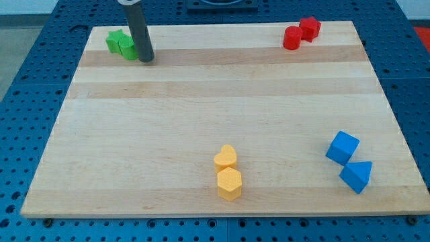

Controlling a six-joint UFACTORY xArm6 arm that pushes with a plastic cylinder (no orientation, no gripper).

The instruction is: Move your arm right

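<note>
My tip (146, 59), a bare rod holding nothing, rests on the wooden board (201, 101) near its top-left corner, just right of the green cylinder (127, 47), which touches a green star block (115, 41) on its left.

Wooden board (222, 101): 2 green, red, yellow, blue blocks.

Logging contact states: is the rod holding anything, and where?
Nothing is held. My tip rests on the board just right of the green blocks, beside them; contact cannot be told.
</note>
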